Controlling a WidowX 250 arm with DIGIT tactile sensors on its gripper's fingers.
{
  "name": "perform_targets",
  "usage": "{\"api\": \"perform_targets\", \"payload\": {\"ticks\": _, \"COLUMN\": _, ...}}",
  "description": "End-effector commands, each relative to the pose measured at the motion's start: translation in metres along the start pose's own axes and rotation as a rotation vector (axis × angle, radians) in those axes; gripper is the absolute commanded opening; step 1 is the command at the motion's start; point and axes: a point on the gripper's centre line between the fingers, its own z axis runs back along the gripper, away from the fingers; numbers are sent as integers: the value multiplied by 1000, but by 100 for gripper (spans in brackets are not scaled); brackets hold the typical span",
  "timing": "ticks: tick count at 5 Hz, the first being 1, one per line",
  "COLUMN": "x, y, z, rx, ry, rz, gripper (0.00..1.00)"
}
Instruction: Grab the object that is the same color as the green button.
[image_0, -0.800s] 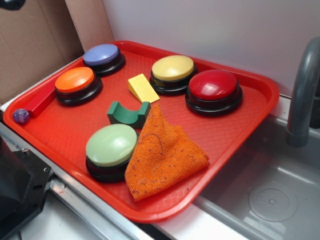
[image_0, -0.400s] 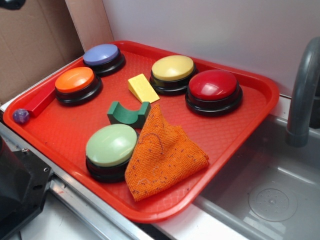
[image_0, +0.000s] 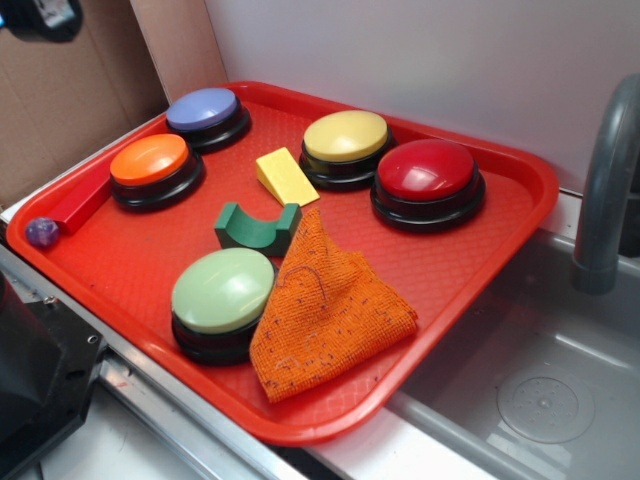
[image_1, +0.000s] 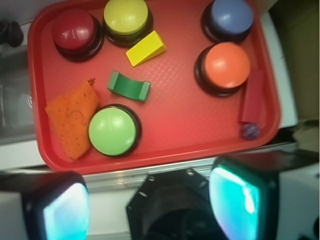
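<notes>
sitting on steel counter (image_0: 160, 420) by sink (image_0: 540, 380): red tray (image_0: 130, 270), white wall (image_0: 420, 50) behind.

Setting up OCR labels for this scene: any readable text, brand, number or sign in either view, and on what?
None readable in either view.
The buttons, green button included, show plain domes, no lettering.
The dark green arch block, yellow wedge and orange cloth carry no marks.
The red tray has only a moulded grid texture.
The gripper shows blurred pads, no label.
</notes>
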Motion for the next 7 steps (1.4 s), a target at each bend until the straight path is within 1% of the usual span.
{"api": "perform_targets", "payload": {"ticks": 1, "x": 26, "y": 11, "z": -44, "rx": -69, "ry": -41, "rz": 139, "gripper": 100}}
{"api": "perform_targets", "payload": {"ticks": 2, "x": 39, "y": 16, "z": -69, "rx": -73, "ry": -62, "rz": 257, "gripper": 100}}
{"api": "perform_targets", "payload": {"ticks": 3, "x": 51, "y": 14, "z": -90, "rx": -77, "ry": -68, "rz": 334, "gripper": 100}}
{"api": "perform_targets", "payload": {"ticks": 4, "x": 61, "y": 11, "z": -108, "rx": -67, "ry": -71, "rz": 388, "gripper": 100}}
{"api": "perform_targets", "payload": {"ticks": 5, "x": 67, "y": 10, "z": -123, "rx": -102, "ry": -61, "rz": 391, "gripper": 100}}
{"api": "perform_targets", "payload": {"ticks": 6, "x": 71, "y": 8, "z": -146, "rx": -133, "ry": -28, "rz": 400, "gripper": 100}}
{"api": "perform_targets", "payload": {"ticks": 7, "x": 71, "y": 7, "z": -155, "rx": -149, "ry": -33, "rz": 395, "gripper": 100}}
